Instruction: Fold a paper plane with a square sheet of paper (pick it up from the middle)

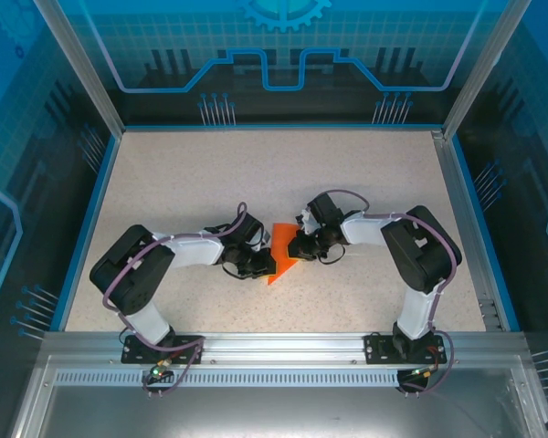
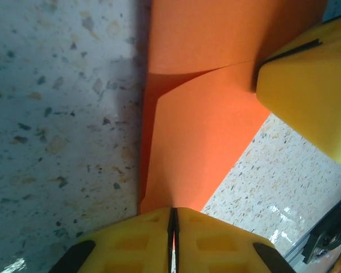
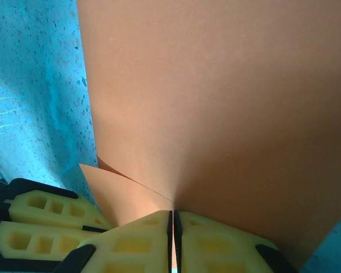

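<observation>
From above, both arms reach inward and meet near the middle of the speckled table (image 1: pixel 164 182). The creased orange sheet of paper (image 1: pixel 281 260) sits between the left gripper (image 1: pixel 256 263) and the right gripper (image 1: pixel 303 245).

In the left wrist view, the left gripper's yellow jaws are pressed together on the sheet's near edge. One flap overlaps another, and the right gripper meets the paper at the upper right.

In the right wrist view, the right gripper's jaws pinch the sheet's edge, with the left gripper just beside at the lower left.
</observation>
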